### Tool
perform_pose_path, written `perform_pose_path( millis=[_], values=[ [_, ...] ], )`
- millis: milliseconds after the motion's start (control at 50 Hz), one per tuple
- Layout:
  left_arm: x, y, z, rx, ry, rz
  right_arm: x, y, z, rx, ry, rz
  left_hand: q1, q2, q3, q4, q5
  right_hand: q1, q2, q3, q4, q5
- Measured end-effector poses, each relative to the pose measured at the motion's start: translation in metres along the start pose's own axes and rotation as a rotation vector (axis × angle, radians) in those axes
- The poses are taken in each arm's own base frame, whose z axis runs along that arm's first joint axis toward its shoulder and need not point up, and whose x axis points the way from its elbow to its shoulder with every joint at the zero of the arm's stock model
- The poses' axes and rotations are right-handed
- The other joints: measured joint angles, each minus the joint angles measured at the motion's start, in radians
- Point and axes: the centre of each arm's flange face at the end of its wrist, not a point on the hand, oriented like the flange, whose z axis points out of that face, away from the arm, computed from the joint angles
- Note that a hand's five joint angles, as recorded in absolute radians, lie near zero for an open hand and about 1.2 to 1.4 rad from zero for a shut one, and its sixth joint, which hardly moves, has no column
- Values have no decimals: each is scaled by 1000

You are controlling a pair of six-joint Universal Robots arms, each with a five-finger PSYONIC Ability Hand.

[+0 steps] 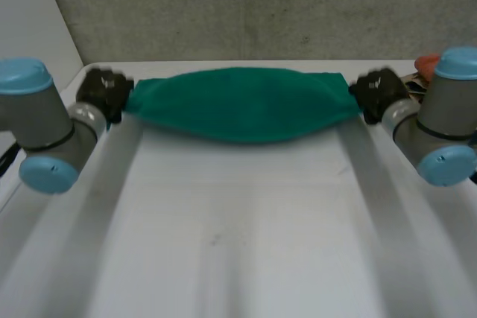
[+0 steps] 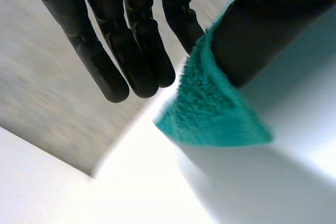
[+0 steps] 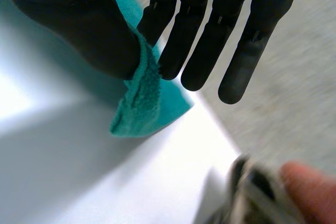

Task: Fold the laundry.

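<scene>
A fuzzy green cloth (image 1: 238,106) sags, lens-shaped, over the smooth table (image 1: 238,229). The left hand (image 1: 104,93) pinches one end, thumb against finger; the right hand (image 1: 376,91) pinches the other

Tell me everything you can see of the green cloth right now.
The teal-green terry cloth looks soft, fuzzy and plain. It is stretched sideways between both hands near the far side of the white table, its lower edge bowing down in the middle. The left robot hand pinches one end between thumb and finger; the right robot hand pinches the other likewise, a small corner sticking out past each pinch. Whether its middle touches the table I cannot tell.
</scene>
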Motion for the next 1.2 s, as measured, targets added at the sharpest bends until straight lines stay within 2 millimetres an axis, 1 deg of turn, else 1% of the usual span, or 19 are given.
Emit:
perform_pose_path(
  millis=[80, 160, 200, 240, 260, 300, 340, 380, 440, 500, 620, 700, 860, 1080, 1120, 1140, 1160, 1180, 1200],
  values=[
    [9, 23, -29, -165, 111, 36, -5, 9, -29, -127, -88, -58, 0, 0, 0, 0, 0, 0, 0, 0, 0, 0],
    [12, 37, -69, -357, 242, 83, 1, 9, -65, -243, -164, -112, 0, 0, 0, 0, 0, 0, 0, 0, 0, 0],
    [14, 41, -100, -474, 345, 118, 5, 9, -93, -329, -233, -150, 0, 0, 0, 0, 0, 0, 0, 0, 0, 0],
    [15, 41, -121, -540, 418, 145, 6, 9, -112, -379, -285, -181, 0, 0, 0, 0, 0, 0, 0, 0, 0, 0],
    [15, 40, -125, -551, 434, 151, 6, 9, -115, -388, -297, -189, 0, 0, 0, 0, 0, 0, 0, 0, 0, 0],
    [14, 34, -148, -585, 517, 196, 6, 9, -137, -424, -370, -249, 0, 0, 0, 0, 0, 0, 0, 0, 0, 0],
    [12, 26, -158, -572, 543, 228, 6, 8, -146, -424, -400, -284, 0, 0, 0, 0, 0, 0, 0, 0, 0, 0],
    [8, 18, -160, -538, 534, 253, 5, 9, -147, -413, -407, -306, 0, 0, 0, 0, 0, 0, 0, 0, 0, 0],
    [2, 9, -154, -486, 486, 269, 4, 9, -142, -386, -390, -323, 0, 0, 0, 0, 0, 0, 0, 0, 0, 0],
    [-7, -2, -138, -419, 394, 267, 3, 9, -128, -344, -341, -319, 0, 0, 0, 0, 0, 0, 0, 0, 0, 0],
    [-16, -13, -95, -353, 237, 225, 2, 5, -85, -226, -199, -250, 0, 0, 0, 0, 0, 0, 0, 0, 0, 0],
    [-11, -14, -68, -347, 178, 199, 1, 5, -52, -142, -103, -196, 0, 0, 0, 0, 0, 0, 0, 0, 0, 0],
    [8, -14, -25, -297, 111, 196, -6, 16, 1, -58, 28, -162, 0, 0, 0, 0, 0, 0, 0, 0, 0, 0],
    [19, -22, 11, -243, 11, 229, -20, 32, 43, -13, 87, -197, 0, 0, 0, 0, 0, 0, 0, 0, 0, 0],
    [20, -22, 15, -236, 3, 235, -22, 34, 48, -6, 93, -200, -2, -2, 0, 0, 0, -154, -180, -167, -167, -181],
    [22, -22, 17, -233, -1, 238, -24, 35, 52, 0, 101, -200, -114, -119, -102, -104, -90, -311, -345, -341, -322, -345],
    [23, -22, 18, -232, -1, 240, -25, 36, 54, 6, 110, -200, -292, -258, -257, -263, -236, -489, -503, -495, -493, -527],
    [26, -21, 20, -230, -1, 243, -26, 38, 58, 14, 129, -198, -572, -498, -493, -506, -474, -725, -761, -746, -743, -791],
    [27, -21, 20, -230, -1, 245, -26, 38, 60, 17, 138, -196, -674, -605, -578, -593, -561, -800, -835, -810, -810, -853]
  ],
)
